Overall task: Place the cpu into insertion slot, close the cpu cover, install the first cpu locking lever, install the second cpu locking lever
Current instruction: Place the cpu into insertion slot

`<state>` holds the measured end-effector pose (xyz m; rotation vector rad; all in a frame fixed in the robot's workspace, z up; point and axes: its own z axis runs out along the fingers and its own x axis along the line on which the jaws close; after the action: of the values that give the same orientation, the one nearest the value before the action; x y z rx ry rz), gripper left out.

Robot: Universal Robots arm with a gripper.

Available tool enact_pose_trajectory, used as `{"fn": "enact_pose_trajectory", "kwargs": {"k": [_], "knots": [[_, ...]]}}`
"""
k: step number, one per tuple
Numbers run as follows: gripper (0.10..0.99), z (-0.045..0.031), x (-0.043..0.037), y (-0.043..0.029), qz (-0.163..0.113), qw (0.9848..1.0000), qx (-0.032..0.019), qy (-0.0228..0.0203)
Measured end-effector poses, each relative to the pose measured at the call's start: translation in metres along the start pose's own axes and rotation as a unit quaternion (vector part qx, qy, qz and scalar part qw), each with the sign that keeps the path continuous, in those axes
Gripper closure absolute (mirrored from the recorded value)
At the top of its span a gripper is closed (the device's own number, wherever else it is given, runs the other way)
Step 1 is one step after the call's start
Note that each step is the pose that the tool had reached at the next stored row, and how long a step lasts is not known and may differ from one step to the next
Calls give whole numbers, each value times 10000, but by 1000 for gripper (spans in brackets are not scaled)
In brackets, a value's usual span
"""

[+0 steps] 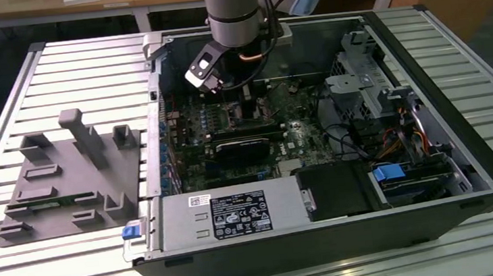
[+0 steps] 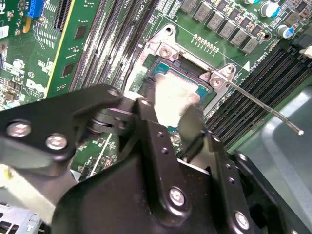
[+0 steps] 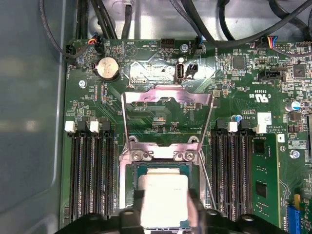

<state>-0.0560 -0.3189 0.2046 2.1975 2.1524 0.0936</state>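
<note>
The cpu (image 3: 165, 195), a flat square chip with a silver-grey top, sits between my gripper's (image 3: 166, 208) two black fingers (image 3: 138, 204), which stand open at its opposite edges. It lies level within or just over the insertion slot (image 3: 130, 168) of the green motherboard; I cannot tell if it is seated. In the second wrist view the gripper (image 2: 169, 111) covers part of the cpu (image 2: 173, 95) and the slot's rim (image 2: 163, 48). The cpu cover (image 3: 168, 95) stands swung open beyond the slot. A thin locking lever (image 2: 265, 107) sticks out, raised. In the exterior view the gripper (image 1: 231, 93) reaches down into the computer case.
Long memory slots (image 3: 92, 175) flank the socket on both sides. Black cables (image 3: 234, 29) cross beyond the board. The open case holds a power supply (image 1: 227, 214), a black heatsink block (image 1: 243, 148) and a drive cage (image 1: 378, 91). A grey fixture plate (image 1: 69, 175) lies at the exterior view's left.
</note>
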Motion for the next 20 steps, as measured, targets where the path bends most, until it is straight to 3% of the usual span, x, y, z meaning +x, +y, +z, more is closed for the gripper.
{"fn": "enact_pose_trajectory", "kwargs": {"k": [2,3,5,6,8,9,10,15,20], "knots": [[682,0,0,0,0,10000,0,0],[682,0,0,0,0,10000,0,0],[800,-1,0,0,0,10000,0,0],[800,-1,0,0,0,10000,0,0],[918,-1,0,0,0,10000,0,0],[918,-1,0,0,0,10000,0,0],[976,-1,0,0,0,10000,0,0],[984,-5,0,0,0,10000,1,-1],[984,-112,0,10,0,10000,-1,0]]}}
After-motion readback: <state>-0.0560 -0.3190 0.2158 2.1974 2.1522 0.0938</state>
